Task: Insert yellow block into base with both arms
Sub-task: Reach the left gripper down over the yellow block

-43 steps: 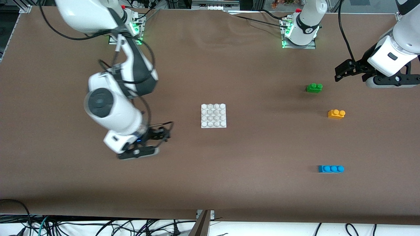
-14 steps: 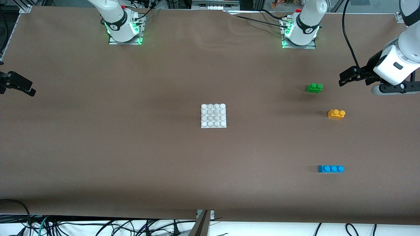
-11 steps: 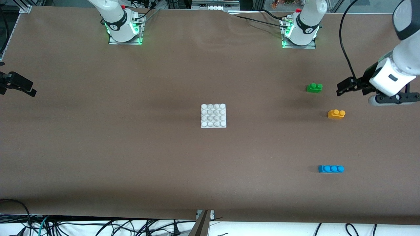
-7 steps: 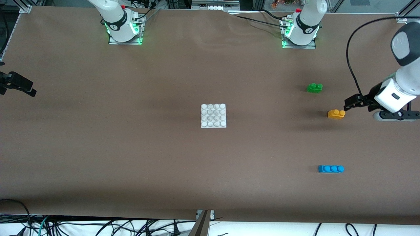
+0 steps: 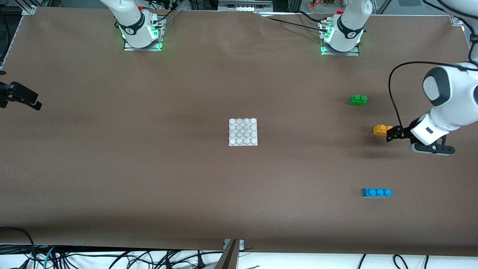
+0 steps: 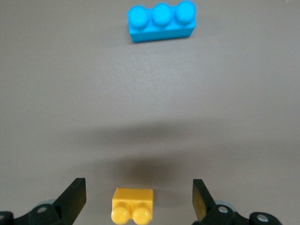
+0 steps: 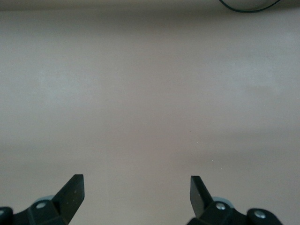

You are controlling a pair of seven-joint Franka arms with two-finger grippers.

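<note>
Both grippers stand spread wide: the left gripper (image 5: pixel 390 133) hangs well above the yellow block (image 5: pixel 381 130), which lies on the table (image 5: pixel 149 179) between a green brick (image 5: pixel 357 100) and a blue three-stud brick (image 5: pixel 376 192). The right gripper (image 5: pixel 20 98) waits at the right arm's end of the table, and the white studded base (image 5: pixel 243 132) sits mid-table, well apart from the block.

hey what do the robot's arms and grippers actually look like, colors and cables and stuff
Both arms have glossy white rounded shells with dark grey joint bands, on metal base plates lit green. The left arm has a dark grey disc on its wrist joint and a black cable looping along it. The left gripper is black, with wedge-shaped fingers. The right gripper is black too, with the same pointed fingers.
</note>
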